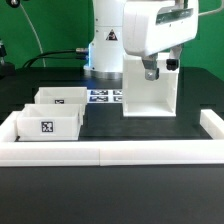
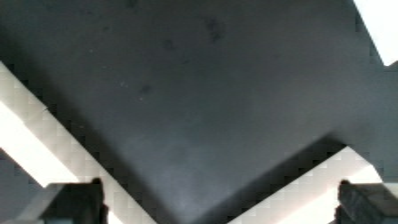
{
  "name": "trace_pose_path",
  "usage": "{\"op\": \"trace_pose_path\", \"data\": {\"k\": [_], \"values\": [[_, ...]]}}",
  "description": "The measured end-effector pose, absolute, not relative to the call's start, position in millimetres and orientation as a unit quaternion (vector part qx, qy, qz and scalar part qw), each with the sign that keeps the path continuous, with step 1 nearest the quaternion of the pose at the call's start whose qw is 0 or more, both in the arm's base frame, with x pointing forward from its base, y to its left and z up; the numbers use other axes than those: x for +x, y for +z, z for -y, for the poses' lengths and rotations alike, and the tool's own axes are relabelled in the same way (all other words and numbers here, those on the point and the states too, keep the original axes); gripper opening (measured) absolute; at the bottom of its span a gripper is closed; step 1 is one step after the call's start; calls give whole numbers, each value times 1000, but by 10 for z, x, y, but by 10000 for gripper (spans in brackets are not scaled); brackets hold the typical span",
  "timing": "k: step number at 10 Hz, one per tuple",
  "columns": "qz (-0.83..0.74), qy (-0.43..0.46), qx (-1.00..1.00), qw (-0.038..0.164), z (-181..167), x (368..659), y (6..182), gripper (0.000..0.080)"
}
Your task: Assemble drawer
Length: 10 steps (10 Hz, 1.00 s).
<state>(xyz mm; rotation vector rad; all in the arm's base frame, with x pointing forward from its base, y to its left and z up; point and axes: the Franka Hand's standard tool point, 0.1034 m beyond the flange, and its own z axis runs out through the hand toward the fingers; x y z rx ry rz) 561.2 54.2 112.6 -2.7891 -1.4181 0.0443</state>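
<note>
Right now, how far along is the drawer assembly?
Done: nothing; the near tray and far tray sit apart from the box. In hand: nothing; the gripper is open near the box's top. Left: fitting both trays into the box.

Two trays lie off to the exterior view's left of the claw [image 1: 150, 72]: a closer tray [image 1: 60, 97] and a farther tray [image 1: 47, 124]. One box [image 1: 150, 100] stands just below the claw. One marker board [image 1: 105, 96], one wall [image 1: 110, 152], one arm [image 1: 106, 35], one claw with two fingers [image 2: 71, 203].
</note>
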Motion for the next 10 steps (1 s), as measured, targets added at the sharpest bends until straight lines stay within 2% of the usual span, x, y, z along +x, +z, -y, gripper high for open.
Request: {"op": "trace_pose_path", "data": {"k": [6, 10], "values": [[444, 12, -896, 7, -538, 5599, 1131, 650], [309, 12, -951, 3, -554, 5102, 1332, 650]]}}
